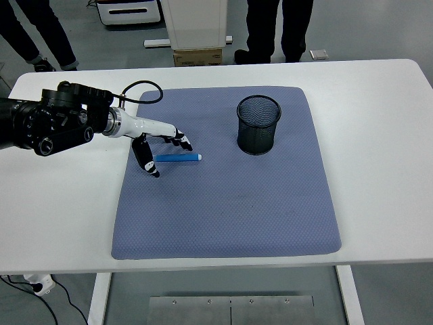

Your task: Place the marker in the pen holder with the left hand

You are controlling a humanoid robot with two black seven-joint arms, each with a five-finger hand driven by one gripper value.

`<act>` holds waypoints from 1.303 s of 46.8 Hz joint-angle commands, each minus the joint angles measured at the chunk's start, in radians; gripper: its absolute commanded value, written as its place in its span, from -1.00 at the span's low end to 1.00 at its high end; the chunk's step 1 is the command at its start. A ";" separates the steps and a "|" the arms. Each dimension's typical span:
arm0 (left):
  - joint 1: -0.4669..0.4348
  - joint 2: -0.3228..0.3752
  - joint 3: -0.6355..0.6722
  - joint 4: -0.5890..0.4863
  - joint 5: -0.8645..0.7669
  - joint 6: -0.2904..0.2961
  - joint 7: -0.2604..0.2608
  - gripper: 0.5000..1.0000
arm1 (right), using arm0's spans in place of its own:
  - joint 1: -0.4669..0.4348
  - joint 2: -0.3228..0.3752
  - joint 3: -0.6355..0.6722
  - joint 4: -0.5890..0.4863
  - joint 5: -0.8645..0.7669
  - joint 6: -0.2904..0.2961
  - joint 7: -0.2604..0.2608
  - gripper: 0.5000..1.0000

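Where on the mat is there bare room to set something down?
The whole near half of the blue mat is bare, as is the strip right of the pen holder. It is crowded far left, where the left hand hangs over the marker.

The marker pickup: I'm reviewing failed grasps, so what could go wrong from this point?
The blue marker lies flat on the blue mat, and the left hand is open around its left end, not closed. Pinching so near the end could let it roll or pivot out. Later, the black mesh pen holder stands free on the soft mat, so a tilted marker hitting its rim might tip it.
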 commanded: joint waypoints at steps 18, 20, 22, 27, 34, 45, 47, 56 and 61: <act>0.002 -0.012 0.000 0.001 0.003 0.006 0.000 -0.16 | 0.000 0.000 0.000 0.000 0.000 0.000 0.000 1.00; 0.003 -0.012 0.000 0.001 0.008 0.006 0.000 -0.21 | 0.000 0.000 0.000 0.000 0.000 0.000 0.000 1.00; 0.003 -0.014 0.000 -0.001 0.017 0.007 0.000 -0.34 | 0.000 0.000 0.000 0.002 0.000 0.000 0.000 1.00; 0.005 -0.014 0.000 -0.001 0.028 0.007 0.001 -0.54 | 0.000 0.000 0.000 0.000 0.000 0.000 0.000 1.00; 0.006 -0.020 0.003 0.001 0.028 0.047 0.005 -0.56 | 0.000 0.000 0.000 0.000 0.000 0.001 0.000 1.00; 0.011 -0.022 0.012 -0.001 0.028 0.061 0.005 -0.56 | 0.000 0.000 0.000 0.000 0.000 0.000 0.000 1.00; 0.012 -0.026 0.012 -0.002 0.028 0.064 0.005 -0.57 | 0.000 0.000 0.000 0.000 0.000 0.000 0.000 1.00; 0.014 -0.026 0.012 -0.001 0.028 0.064 0.006 -0.85 | 0.000 0.000 0.000 0.000 0.000 0.000 0.000 1.00; 0.014 -0.026 0.012 -0.001 0.028 0.064 0.005 -0.95 | 0.000 0.000 0.000 0.002 0.000 0.000 0.000 1.00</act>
